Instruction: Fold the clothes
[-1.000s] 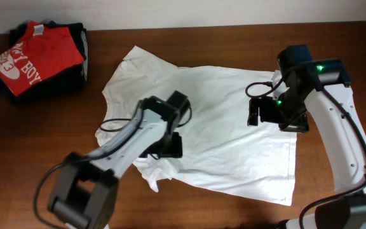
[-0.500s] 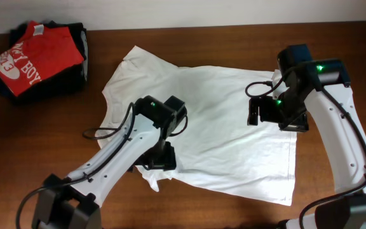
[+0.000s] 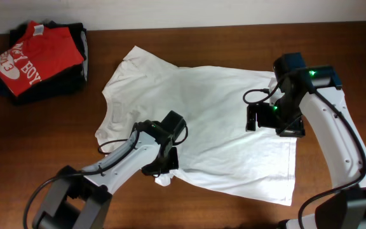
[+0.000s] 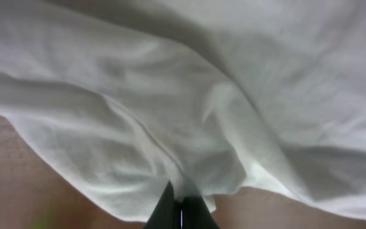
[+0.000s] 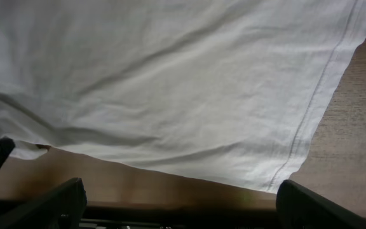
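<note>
The white T-shirt (image 3: 221, 121) lies spread out and rumpled on the wooden table (image 3: 43, 140), plain side up, and both of my grippers sit over it at opposite ends. My left gripper (image 3: 161, 168) is down at the shirt's crumpled near edge, where the cloth bunches into a small tail against the bare wood. In my left wrist view the fingers (image 4: 167, 210) are pressed together with only a thin line between them, and a fold of the shirt runs straight down into their tips, so I am pinching the fabric there. Creases fan outward from that pinch across the cloth. My right gripper (image 3: 251, 118) is over the shirt's far half, close to the stitched hem. In my right wrist view its fingers (image 5: 56, 200) are spread wide, one at each lower corner, with nothing between them. The hemmed edge of the shirt and a strip of table show below. They do not touch the cloth. Well apart from the shirt, past its other end, a red T-shirt (image 3: 33, 54) with white lettering rests on top of dark folded garments (image 3: 75, 35).
</note>
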`<state>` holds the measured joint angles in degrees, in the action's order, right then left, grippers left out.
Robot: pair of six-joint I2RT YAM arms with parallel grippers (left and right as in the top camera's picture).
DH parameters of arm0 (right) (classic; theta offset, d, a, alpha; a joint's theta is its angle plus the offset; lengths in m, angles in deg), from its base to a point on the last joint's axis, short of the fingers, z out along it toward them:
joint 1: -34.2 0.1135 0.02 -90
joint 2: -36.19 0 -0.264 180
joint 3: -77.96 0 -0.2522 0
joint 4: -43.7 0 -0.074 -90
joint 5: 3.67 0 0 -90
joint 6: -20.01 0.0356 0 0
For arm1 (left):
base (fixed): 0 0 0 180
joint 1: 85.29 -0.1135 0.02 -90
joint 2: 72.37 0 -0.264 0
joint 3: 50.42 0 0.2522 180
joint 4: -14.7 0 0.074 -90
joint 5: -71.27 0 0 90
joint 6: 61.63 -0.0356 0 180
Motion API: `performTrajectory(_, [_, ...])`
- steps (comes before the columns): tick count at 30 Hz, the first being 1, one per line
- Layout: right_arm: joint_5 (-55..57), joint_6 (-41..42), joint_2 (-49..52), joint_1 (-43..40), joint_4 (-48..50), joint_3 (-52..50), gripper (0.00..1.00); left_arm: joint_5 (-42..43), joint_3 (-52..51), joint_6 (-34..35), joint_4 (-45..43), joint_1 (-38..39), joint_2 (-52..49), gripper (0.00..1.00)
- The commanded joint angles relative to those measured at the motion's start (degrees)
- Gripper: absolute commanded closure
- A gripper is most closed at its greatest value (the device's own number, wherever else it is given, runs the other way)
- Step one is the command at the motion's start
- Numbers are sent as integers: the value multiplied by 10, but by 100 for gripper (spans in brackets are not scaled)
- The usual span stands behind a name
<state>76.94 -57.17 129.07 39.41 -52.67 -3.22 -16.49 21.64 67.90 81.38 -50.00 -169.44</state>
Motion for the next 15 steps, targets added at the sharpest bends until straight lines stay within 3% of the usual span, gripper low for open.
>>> performTrajectory(1, [-3,-5,-5,4,2,-3,1,-51,-3,-34,-60,2,0,100])
performTrajectory(7, [6,-5,-5,5,2,-3,1,-116,26,-77,-179,-7,0,100])
performTrajectory(12, [10,-5,-5,4,2,-3,1,-118,26,-77,-259,-7,-1,99])
performTrajectory(13, [10,-5,-5,5,2,-3,1,-118,26,-77,-265,-7,-1,88])
performTrajectory(15, [10,-5,-5,5,2,-3,1,-127,26,-77,-268,-7,-1,51])
